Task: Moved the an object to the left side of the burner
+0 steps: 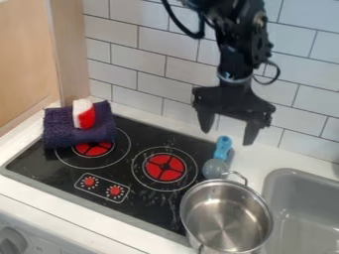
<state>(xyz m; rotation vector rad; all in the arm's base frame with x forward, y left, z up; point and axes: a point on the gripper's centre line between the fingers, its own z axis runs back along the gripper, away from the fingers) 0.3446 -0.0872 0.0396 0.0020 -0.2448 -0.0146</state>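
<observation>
- Camera view: gripper [227,136] at 2 o'clock from right burner [165,167]; fingers apart, empty.
- Probable workpiece: blue-handled tool [223,148], 2–3 o'clock, beside pot [226,216].
- Straddle handle, lower, close; lift clear of pot before traversing towards 9 o'clock.

Black arm [236,59] from top edge; hand [227,136] pointing down, fingers [252,133] apart.

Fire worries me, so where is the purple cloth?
In the camera view's left part, the purple cloth lies partly over the left burner, with a red-and-white object on it.
</observation>
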